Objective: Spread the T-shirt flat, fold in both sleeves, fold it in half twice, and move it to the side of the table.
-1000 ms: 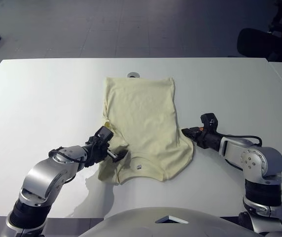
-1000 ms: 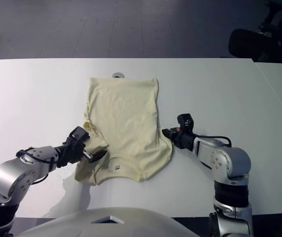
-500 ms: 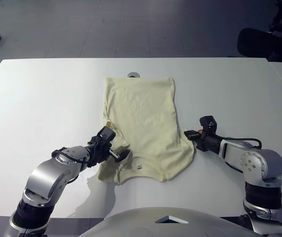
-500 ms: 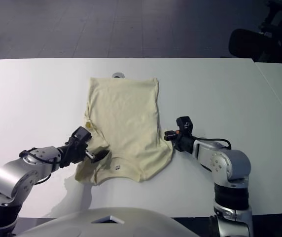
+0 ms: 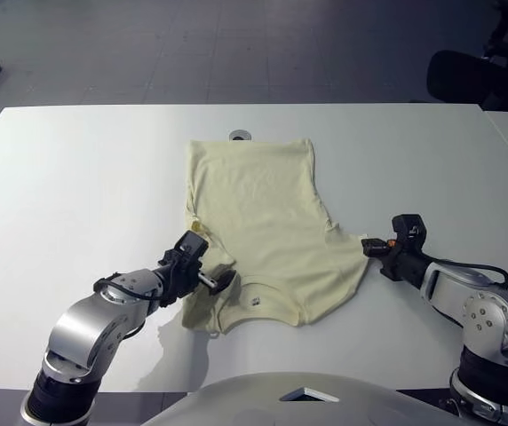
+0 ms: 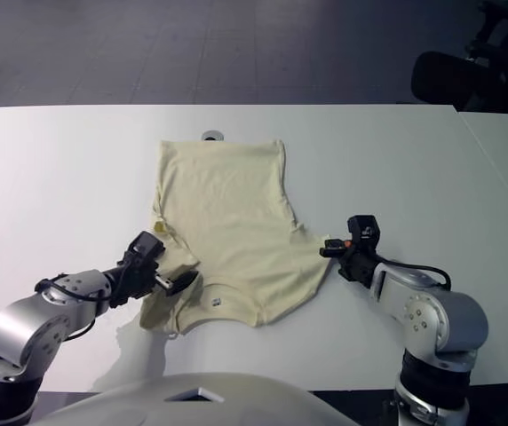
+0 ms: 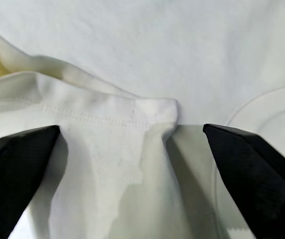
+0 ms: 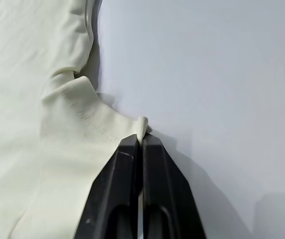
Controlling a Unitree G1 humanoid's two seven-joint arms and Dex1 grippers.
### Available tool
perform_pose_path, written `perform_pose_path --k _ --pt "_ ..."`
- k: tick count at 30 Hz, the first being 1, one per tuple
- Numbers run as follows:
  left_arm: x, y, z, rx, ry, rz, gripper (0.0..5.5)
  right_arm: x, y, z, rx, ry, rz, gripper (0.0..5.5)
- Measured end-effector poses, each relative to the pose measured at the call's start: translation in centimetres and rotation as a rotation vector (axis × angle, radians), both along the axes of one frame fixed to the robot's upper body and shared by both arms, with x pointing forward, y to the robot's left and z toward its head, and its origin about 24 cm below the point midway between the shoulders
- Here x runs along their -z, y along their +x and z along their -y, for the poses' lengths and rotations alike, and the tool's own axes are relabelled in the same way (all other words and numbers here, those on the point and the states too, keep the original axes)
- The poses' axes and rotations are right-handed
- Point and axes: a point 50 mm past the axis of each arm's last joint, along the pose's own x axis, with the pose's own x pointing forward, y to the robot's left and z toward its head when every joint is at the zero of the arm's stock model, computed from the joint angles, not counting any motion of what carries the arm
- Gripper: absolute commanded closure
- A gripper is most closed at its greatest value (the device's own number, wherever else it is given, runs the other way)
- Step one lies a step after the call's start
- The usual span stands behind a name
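A pale yellow T-shirt (image 5: 258, 213) lies on the white table (image 5: 76, 177), collar toward me and hem at the far side. My left gripper (image 5: 211, 279) rests low at the shirt's near left sleeve. In the left wrist view its black fingers (image 7: 18, 169) stand wide apart, open, with the bunched sleeve fabric (image 7: 112, 149) between them. My right gripper (image 5: 369, 248) is at the shirt's right side, shut on the edge of the right sleeve (image 8: 141, 124), which is drawn out sideways into a point.
A small round dark fitting (image 5: 240, 136) sits in the table just beyond the shirt's hem. Bare tabletop spreads to both sides of the shirt. A dark chair (image 5: 476, 75) stands off the back right corner.
My right gripper has moved to the right with the sleeve edge in it, pulling the right sleeve outward. The left gripper has barely shifted.
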Motion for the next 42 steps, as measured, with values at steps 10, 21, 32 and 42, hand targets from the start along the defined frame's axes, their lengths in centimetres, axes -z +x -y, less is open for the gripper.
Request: perform_pose_path --k 10,21,32,42 --pt "-0.1 0.0 -0.1 0.001 0.002 -0.004 0.1 -2.1 -0.3 -2.9 -0.076 0.005 0.087 5.46" --pt "-0.1 0.1 -0.1 0.006 0.002 -0.007 0.1 -2.3 -0.4 -7.6 -0.225 0.074 0.104 5.46" --pt "-0.1 0.2 0.1 0.015 0.003 -0.006 0.1 -2.9 -0.3 -11.5 -0.353 0.116 0.13 5.46" --pt "-0.1 0.4 0.2 0.021 0.003 -0.006 0.1 -1.5 -0.5 -12.6 -0.393 0.11 0.083 5.23"
